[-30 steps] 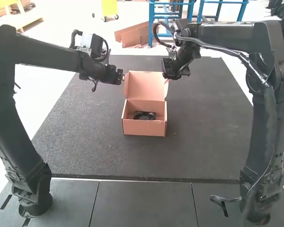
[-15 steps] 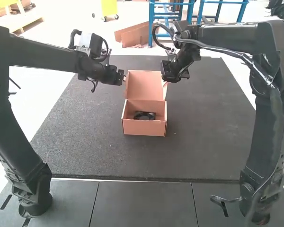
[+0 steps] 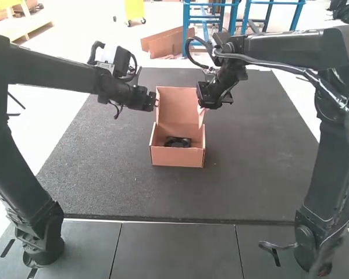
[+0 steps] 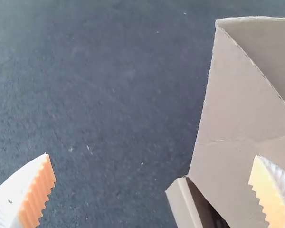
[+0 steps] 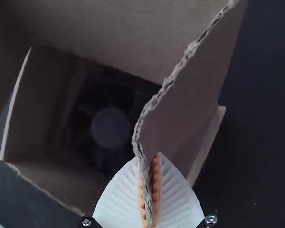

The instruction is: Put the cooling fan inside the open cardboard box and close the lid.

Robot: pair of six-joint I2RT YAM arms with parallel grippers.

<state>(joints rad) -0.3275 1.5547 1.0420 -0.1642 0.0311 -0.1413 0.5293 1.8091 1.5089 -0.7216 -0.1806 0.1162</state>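
the cooling fan (image 3: 176,141) already lies in the cardboard box (image 3: 177,156) at frame centre, so only the upright lid (image 3: 177,106) remains. the right gripper (image 3: 203,106) is clenched on the lid's right edge, likely to fold it down; the left gripper (image 3: 155,102) hovers spread wide beside its left edge.

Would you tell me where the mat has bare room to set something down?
Bare mat lies in front of the cardboard box, toward the arm bases, and on both sides. Crowded around the raised lid: left gripper beside one edge, right gripper pinching the other.
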